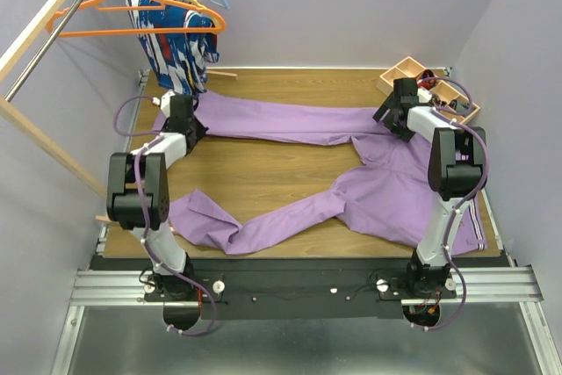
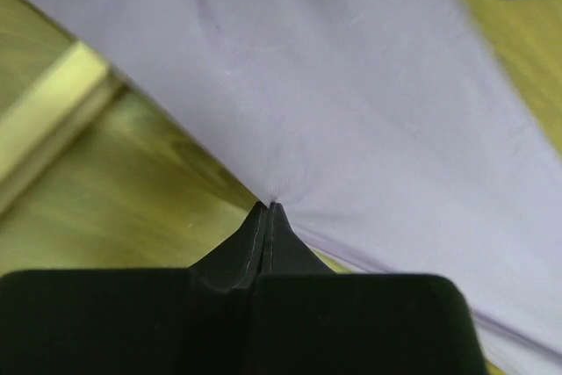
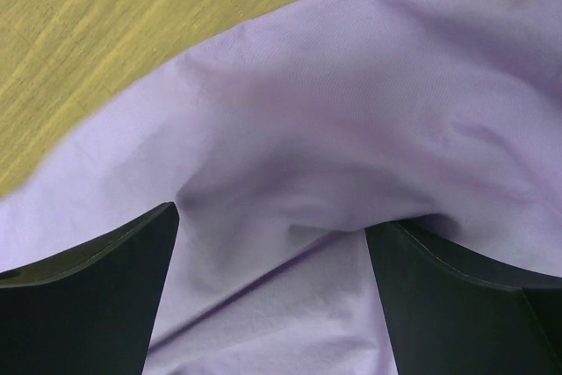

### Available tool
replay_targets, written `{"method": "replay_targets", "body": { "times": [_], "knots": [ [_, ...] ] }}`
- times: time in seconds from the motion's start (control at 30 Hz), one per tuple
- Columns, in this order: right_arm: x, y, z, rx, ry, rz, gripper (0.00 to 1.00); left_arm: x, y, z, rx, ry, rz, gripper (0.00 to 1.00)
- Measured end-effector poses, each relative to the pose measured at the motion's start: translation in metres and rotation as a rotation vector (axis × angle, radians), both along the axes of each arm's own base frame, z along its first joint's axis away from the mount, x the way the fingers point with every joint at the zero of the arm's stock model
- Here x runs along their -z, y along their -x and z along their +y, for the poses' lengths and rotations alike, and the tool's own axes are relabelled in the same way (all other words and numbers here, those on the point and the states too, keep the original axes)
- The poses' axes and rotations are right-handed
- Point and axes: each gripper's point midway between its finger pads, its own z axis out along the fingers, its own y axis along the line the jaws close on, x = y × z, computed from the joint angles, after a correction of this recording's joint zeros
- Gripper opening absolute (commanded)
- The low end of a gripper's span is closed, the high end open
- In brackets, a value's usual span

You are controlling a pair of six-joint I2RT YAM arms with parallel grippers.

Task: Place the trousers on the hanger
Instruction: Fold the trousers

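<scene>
- Trousers (image 1: 378,191) lie spread flat on the table (image 1: 263,173), nowhere near the hanger (image 1: 92,33).
- Their waist end sits at the near right corner, partly under the right arm. The white-striped band (image 1: 474,239) reaches the table's near edge.
- One leg runs along the far side towards the left. The other runs along the near side and ends in a rumpled fold near the left arm's base.
- Bare wood shows between the two legs.
- The hanger hangs on a rack (image 1: 44,24) at the far left, above the table's corner and well apart from the trousers.
- A blue, white and red garment (image 1: 176,37) hangs from the same rack, just behind the far leg's cuff.
- The left gripper (image 1: 180,104) is down at that cuff. In the wrist view its jaws (image 2: 268,210) are clenched together, with a small pucker of lilac cloth pinched at their tips at the edge of the fabric.
- The right gripper (image 1: 399,98) is at the far right, where the far leg joins the seat.
- In the right wrist view its jaws (image 3: 272,217) stand wide apart and grasp nothing. A soft ridge of cloth lies between the fingers (image 3: 97,261).
- A wooden tray (image 1: 413,72) sits at the far right corner, just behind the right gripper.
</scene>
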Motion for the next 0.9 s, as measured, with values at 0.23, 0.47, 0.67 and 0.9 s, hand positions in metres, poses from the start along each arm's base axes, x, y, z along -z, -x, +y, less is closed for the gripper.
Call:
{"method": "replay_targets", "body": {
  "times": [0.23,0.47,0.67,0.9],
  "knots": [
    [0.0,-0.001,0.003,-0.004,-0.009,-0.004,0.96,-0.048,0.016,0.011,-0.017,0.002,-0.104,0.0],
    [-0.003,0.002,0.006,-0.067,-0.003,0.003,1.0,-0.031,0.015,0.01,0.013,-0.01,-0.059,0.0],
    [-0.024,0.047,0.007,-0.119,0.003,0.037,1.0,-0.007,0.014,0.019,0.01,-0.024,-0.001,0.0],
    [-0.059,0.114,0.007,-0.085,-0.022,0.004,1.0,-0.014,0.007,0.023,0.021,-0.044,-0.014,0.0]
  ]
}}
